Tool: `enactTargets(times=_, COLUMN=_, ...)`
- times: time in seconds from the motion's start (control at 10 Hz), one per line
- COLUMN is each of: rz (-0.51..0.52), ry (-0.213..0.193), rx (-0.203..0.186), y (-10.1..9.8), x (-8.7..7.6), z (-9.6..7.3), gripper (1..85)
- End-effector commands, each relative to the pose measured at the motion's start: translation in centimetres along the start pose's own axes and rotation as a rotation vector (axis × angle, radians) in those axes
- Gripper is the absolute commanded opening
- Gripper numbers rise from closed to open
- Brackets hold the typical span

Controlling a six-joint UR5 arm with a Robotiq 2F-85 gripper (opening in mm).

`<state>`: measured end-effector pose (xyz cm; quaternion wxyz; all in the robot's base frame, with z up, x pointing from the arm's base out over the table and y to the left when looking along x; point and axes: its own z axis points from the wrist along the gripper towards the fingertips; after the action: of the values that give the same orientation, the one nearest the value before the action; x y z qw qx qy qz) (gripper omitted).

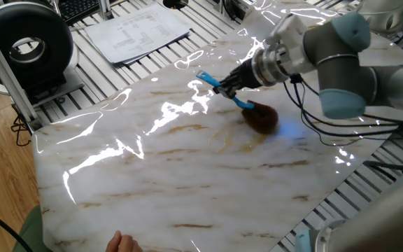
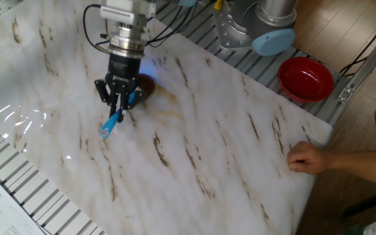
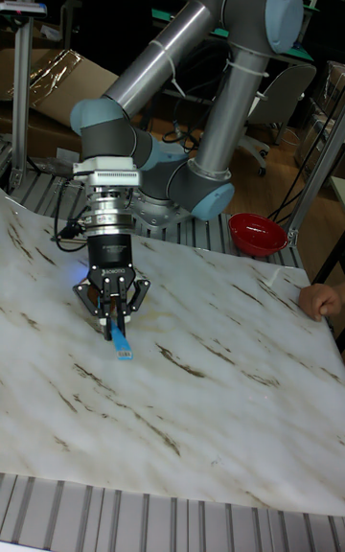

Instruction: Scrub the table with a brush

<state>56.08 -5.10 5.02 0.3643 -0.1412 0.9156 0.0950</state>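
The brush has a thin blue handle (image 1: 215,85) and a fuzzy brown head (image 1: 261,117) that rests on the white marble-patterned table (image 1: 152,182). My gripper (image 1: 229,88) is shut on the handle's middle, and the handle slants down to the head. In the other fixed view, the gripper (image 2: 117,106) points down; the blue handle end (image 2: 108,125) sticks out below it and the brown head (image 2: 146,85) shows behind it. From the tall fixed view, the gripper (image 3: 113,310) holds the blue handle (image 3: 119,339) and hides the head. A faint tan smear (image 1: 233,140) lies beside the head.
A red bowl (image 2: 305,78) sits on the ribbed grey frame past the table's corner. A person's hand (image 2: 304,158) rests on the table edge. Papers (image 1: 138,28) and a black round device (image 1: 23,45) lie beyond the far side. Cables hang from the arm (image 1: 341,63).
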Motion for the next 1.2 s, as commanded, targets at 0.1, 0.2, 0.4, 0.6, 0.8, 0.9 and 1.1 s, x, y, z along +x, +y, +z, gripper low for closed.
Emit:
enactTargets(times=0.1, rz=0.204, ry=-0.028, rx=-0.071, y=1.7, x=0.4, z=-1.0, gripper=1.0)
enactTargets(times=0.2, rz=0.256, ry=-0.031, rx=-0.091, y=2.3, x=0.3, z=-1.0, gripper=1.0)
enactTargets(times=0.4, rz=0.315, ry=-0.022, rx=-0.095, y=2.5, x=0.4, z=-0.9, gripper=1.0)
enactTargets(times=0.6, rz=0.385, ry=-0.025, rx=-0.119, y=3.4, x=0.0, z=-0.4, gripper=1.0)
enactTargets(times=0.8, rz=0.408, ry=-0.037, rx=-0.123, y=3.7, x=-0.3, z=0.1, gripper=1.0)
enactTargets(times=0.9, rz=0.426, ry=-0.049, rx=-0.124, y=3.9, x=-0.7, z=0.6, gripper=1.0)
enactTargets(times=1.1, rz=0.453, ry=-0.081, rx=-0.117, y=4.8, x=-1.8, z=2.3, gripper=1.0)
